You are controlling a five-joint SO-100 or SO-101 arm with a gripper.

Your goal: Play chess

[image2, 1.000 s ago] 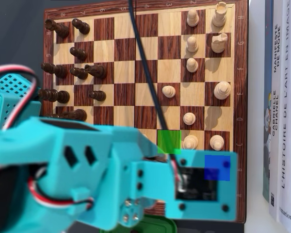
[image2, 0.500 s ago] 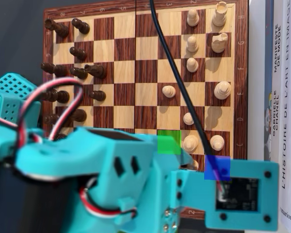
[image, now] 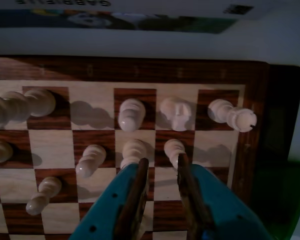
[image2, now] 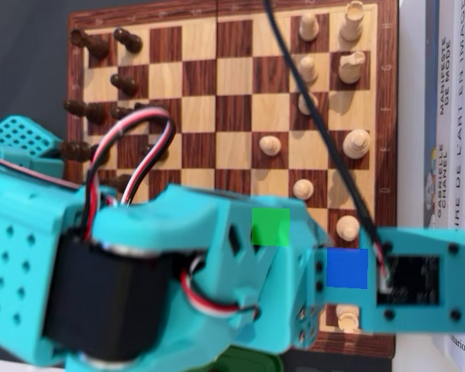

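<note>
A wooden chessboard (image: 140,67) fills the wrist view, with white pieces on it. My teal gripper (image: 161,167) comes in from the bottom edge. Its brown-padded jaws are open, with only bare squares between them. One white pawn (image: 134,150) stands at the left fingertip and another (image: 174,149) touches or just overlaps the right fingertip. Behind them stand larger white pieces (image: 131,114) (image: 176,112) and a rook (image: 233,115). In the overhead view the arm (image2: 178,271) hides the gripper's jaws and the board's lower part (image2: 232,163).
More white pawns (image: 90,160) (image: 42,195) stand to the left in the wrist view. Black pieces (image2: 89,43) line the board's left side in the overhead view, white ones (image2: 353,19) its right. Books (image2: 449,116) lie beyond the right edge. A black cable (image2: 310,101) crosses the board.
</note>
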